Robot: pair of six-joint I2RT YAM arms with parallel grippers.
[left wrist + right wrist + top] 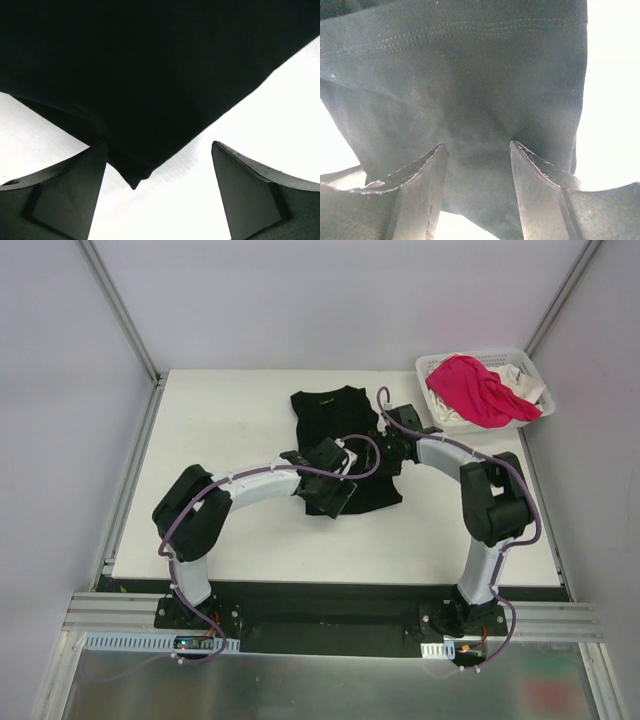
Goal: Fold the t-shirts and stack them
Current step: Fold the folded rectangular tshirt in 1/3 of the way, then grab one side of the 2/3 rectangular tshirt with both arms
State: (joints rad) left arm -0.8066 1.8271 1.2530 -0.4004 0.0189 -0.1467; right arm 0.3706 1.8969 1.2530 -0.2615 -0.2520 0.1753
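A black t-shirt [330, 415] lies flat in the middle of the table, collar toward the far side. My left gripper [333, 502] hovers at its near left corner. In the left wrist view the left gripper [159, 150] is open wide, and a pointed corner of the black cloth [131, 172] lies between the fingers without touching them. My right gripper [388, 445] sits on the shirt's right edge. Its fingers [420, 190] stand apart, tips resting on the hemmed cloth [470, 75], nothing pinched. A pink t-shirt [475, 385] and a white one [530, 392] are in the basket.
The white lattice basket [455, 422] stands at the far right corner of the white table [220, 440]. Metal frame posts rise at the far left and far right corners. The arm bases are bolted to a black rail along the near edge.
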